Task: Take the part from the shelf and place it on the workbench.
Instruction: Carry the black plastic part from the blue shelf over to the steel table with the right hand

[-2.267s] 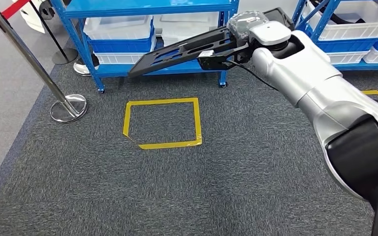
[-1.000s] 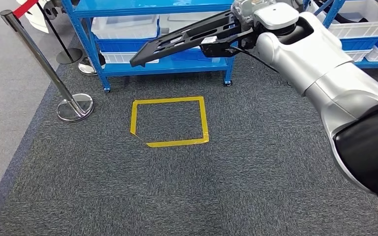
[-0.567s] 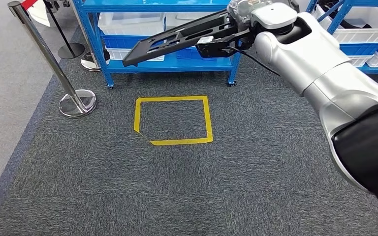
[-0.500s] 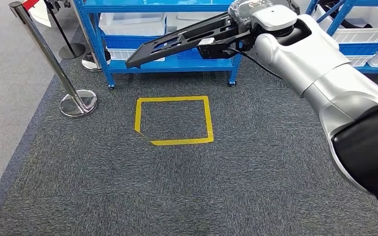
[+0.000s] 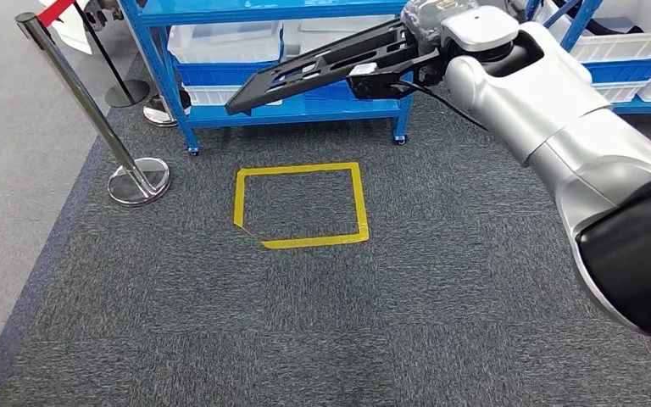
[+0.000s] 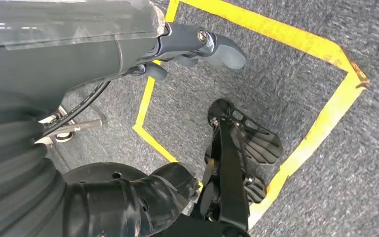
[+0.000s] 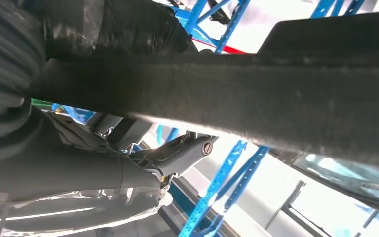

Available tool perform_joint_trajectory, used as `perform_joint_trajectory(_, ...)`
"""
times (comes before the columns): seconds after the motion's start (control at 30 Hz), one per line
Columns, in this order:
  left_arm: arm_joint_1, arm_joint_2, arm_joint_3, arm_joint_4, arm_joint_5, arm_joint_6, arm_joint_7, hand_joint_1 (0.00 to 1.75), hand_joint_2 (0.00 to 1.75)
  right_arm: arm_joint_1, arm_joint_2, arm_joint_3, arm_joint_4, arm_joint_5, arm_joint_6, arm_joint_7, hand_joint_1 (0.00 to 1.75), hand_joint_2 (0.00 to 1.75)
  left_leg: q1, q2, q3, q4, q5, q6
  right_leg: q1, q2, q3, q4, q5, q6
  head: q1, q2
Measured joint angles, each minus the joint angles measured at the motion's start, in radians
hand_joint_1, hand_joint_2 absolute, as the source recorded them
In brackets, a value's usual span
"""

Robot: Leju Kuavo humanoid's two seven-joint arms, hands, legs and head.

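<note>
Head view: the right hand (image 5: 428, 30) holds the part (image 5: 326, 64) by one end, out in the air in front of the shelf (image 5: 280, 51). The part is a long, flat black panel with slots cut through it, and it sticks out level to the robot's left, well clear of the carpet (image 5: 220, 322) and the yellow tape square (image 5: 301, 203) below. It shows no sag along its length, so it is probably stiff moulded plastic and fairly light. Held at one end, though, its long free span will likely lever against the fingers and swing when the body turns. A hold nearer the middle, or along a slotted rib, would steady it better; the smooth flat faces look likely to slip. No workbench is visible here.

Left wrist view: the left hand (image 6: 197, 44) hangs by the body above the tape square (image 6: 321, 123), fingers loosely apart and holding nothing.

Right wrist view: the part (image 7: 276, 103) crosses the picture as a broad dark band with a matt, slightly textured underside, and the right hand (image 7: 128, 168) clasps it from beneath, the thumb (image 7: 187, 150) lying against it. Blue shelf struts (image 7: 222, 177) stand behind.
</note>
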Motion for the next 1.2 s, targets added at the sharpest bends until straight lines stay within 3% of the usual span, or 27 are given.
perform_joint_trajectory(0.07,0.000,0.002,0.002,0.000,-0.001,-0.002,-0.003,0.00,1.75,0.001,0.000,0.000,0.000,-0.001,0.000,0.000,1.75,1.75,0.004,0.001,0.073,-0.123,0.053,-0.002,-0.002,0.000,-0.009,0.009,0.003,0.004,0.000,0.000)
perform_joint_trajectory(0.13,-0.001,0.003,0.002,0.000,-0.003,-0.008,-0.013,0.00,1.75,0.000,-0.002,0.000,0.000,-0.001,-0.001,0.000,1.75,1.75,0.002,0.000,0.132,-0.232,0.087,0.002,-0.001,0.000,-0.017,0.013,0.008,0.013,0.000,0.000)
perform_joint_trajectory(0.27,-0.002,0.003,0.003,0.000,-0.002,-0.017,-0.035,0.00,1.75,-0.001,-0.010,0.000,0.000,-0.003,-0.001,-0.001,1.75,1.75,-0.002,-0.002,0.133,-0.260,0.105,0.029,0.000,0.001,-0.024,0.008,0.018,0.040,0.001,0.000)
perform_joint_trajectory(0.33,-0.002,0.004,0.005,0.000,-0.002,-0.015,-0.036,0.00,1.75,-0.002,-0.016,0.000,0.000,-0.004,-0.002,-0.002,1.75,1.75,0.001,0.001,0.128,-0.270,0.120,0.049,0.000,0.004,-0.044,0.052,-0.024,0.048,0.001,0.000)
perform_joint_trajectory(0.43,-0.003,0.004,0.008,0.000,-0.002,-0.013,-0.036,0.00,1.75,0.000,-0.025,0.000,0.000,-0.005,-0.002,-0.003,1.75,1.75,-0.001,0.003,0.110,-0.271,0.135,0.063,-0.001,0.009,-0.106,0.233,-0.139,0.053,0.001,0.000)
perform_joint_trajectory(0.47,-0.002,0.004,0.009,0.000,-0.002,-0.012,-0.036,0.00,1.75,0.001,-0.027,0.000,0.000,-0.005,-0.002,-0.003,1.75,1.75,-0.002,0.003,0.103,-0.269,0.139,0.063,-0.002,0.009,-0.117,0.275,-0.156,0.054,0.001,0.000)
perform_joint_trajectory(0.5,-0.002,0.005,0.010,0.000,-0.002,-0.012,-0.036,0.00,1.75,0.003,-0.028,0.000,0.000,-0.005,-0.002,-0.003,1.75,1.75,-0.003,0.002,0.097,-0.267,0.141,0.063,-0.002,0.009,-0.111,0.285,-0.155,0.054,0.001,0.000)
perform_joint_trajectory(0.53,-0.002,0.005,0.011,0.000,-0.003,-0.012,-0.036,0.00,1.75,0.003,-0.028,0.000,0.000,-0.005,-0.002,-0.003,1.75,1.75,-0.004,0.002,0.091,-0.264,0.144,0.062,-0.001,0.009,-0.088,0.261,-0.140,0.053,0.001,0.000)
perform_joint_trajectory(0.6,-0.001,0.006,0.011,0.000,-0.004,-0.011,-0.036,0.00,1.75,0.002,-0.029,0.000,0.000,-0.005,-0.002,-0.003,1.75,1.75,-0.005,0.002,0.084,-0.258,0.146,0.059,0.000,0.009,-0.004,0.135,-0.094,0.046,0.001,0.000)
perform_joint_trajectory(0.67,-0.003,0.005,0.011,0.000,-0.005,-0.012,-0.036,0.00,1.75,0.000,-0.028,0.000,-0.001,-0.005,-0.002,-0.003,1.75,1.75,-0.008,0.002,0.079,-0.253,0.149,0.052,0.006,0.010,0.058,0.033,-0.072,0.038,0.001,0.000)
perform_joint_trajectory(0.73,-0.004,0.005,0.011,0.000,-0.005,-0.013,-0.036,0.00,1.75,-0.001,-0.028,0.000,-0.001,-0.005,-0.001,-0.003,1.75,1.75,-0.009,0.001,0.076,-0.252,0.155,0.041,0.010,0.011,0.067,0.012,-0.069,0.033,0.001,0.000)
perform_joint_trajectory(0.8,-0.003,0.006,0.012,0.000,-0.005,-0.013,-0.035,0.00,1.75,-0.001,-0.027,0.000,-0.001,-0.005,0.001,-0.004,1.75,1.75,-0.010,-0.001,0.070,-0.247,0.149,0.029,0.003,0.008,0.065,0.002,-0.060,0.022,0.000,0.000)
perform_joint_trajectory(0.87,-0.003,0.007,0.012,0.000,-0.005,-0.013,-0.032,0.00,1.75,-0.002,-0.024,0.000,-0.001,-0.005,0.003,-0.004,1.75,1.75,-0.008,-0.002,0.046,-0.190,0.100,0.016,-0.004,0.003,0.060,-0.006,-0.047,0.009,0.000,0.000)
perform_joint_trajectory(0.93,-0.002,0.006,0.012,0.000,-0.005,-0.012,-0.030,0.00,1.75,-0.002,-0.022,0.000,-0.001,-0.005,0.004,-0.005,1.75,1.75,-0.002,-0.001,0.002,-0.068,0.026,0.005,-0.002,0.001,0.049,-0.005,-0.039,0.003,-0.001,0.000)
perform_joint_trajectory(1.0,-0.002,0.006,0.012,0.000,-0.005,-0.011,-0.027,0.00,1.75,-0.001,-0.021,0.000,-0.001,-0.005,0.006,-0.005,1.75,1.75,0.002,-0.001,-0.022,0.021,-0.006,-0.002,-0.002,0.001,0.035,0.002,-0.035,0.003,-0.001,0.000)
perform_joint_trajectory(1.03,-0.003,0.006,0.012,0.000,-0.005,-0.011,-0.026,0.00,1.75,-0.001,-0.021,0.000,-0.001,-0.006,0.006,-0.006,1.75,1.75,0.003,-0.001,-0.009,0.015,0.006,-0.004,-0.002,0.001,0.029,0.006,-0.033,0.004,-0.001,0.000)
perform_joint_trajectory(1.07,-0.003,0.006,0.012,0.000,-0.005,-0.011,-0.028,0.00,1.75,0.000,-0.021,0.000,-0.001,-0.007,0.006,-0.006,1.75,1.75,0.005,0.000,0.021,-0.029,0.032,-0.004,-0.002,0.002,0.023,0.011,-0.033,0.004,-0.001,0.000)
perform_joint_trajectory(1.13,-0.003,0.007,0.014,0.000,-0.006,-0.012,-0.036,0.00,1.75,0.000,-0.022,0.000,-0.001,-0.011,0.006,-0.007,1.75,1.75,0.005,0.001,0.103,-0.164,0.073,0.000,-0.002,0.002,0.013,0.019,-0.032,0.009,-0.001,0.000)
perform_joint_trajectory(1.2,-0.004,0.007,0.016,0.000,-0.006,-0.012,-0.044,0.00,1.75,-0.001,-0.023,0.000,-0.002,-0.013,0.006,-0.007,1.75,1.75,0.000,0.000,0.142,-0.237,0.082,0.007,0.000,0.001,0.006,0.022,-0.026,0.018,-0.001,0.000)
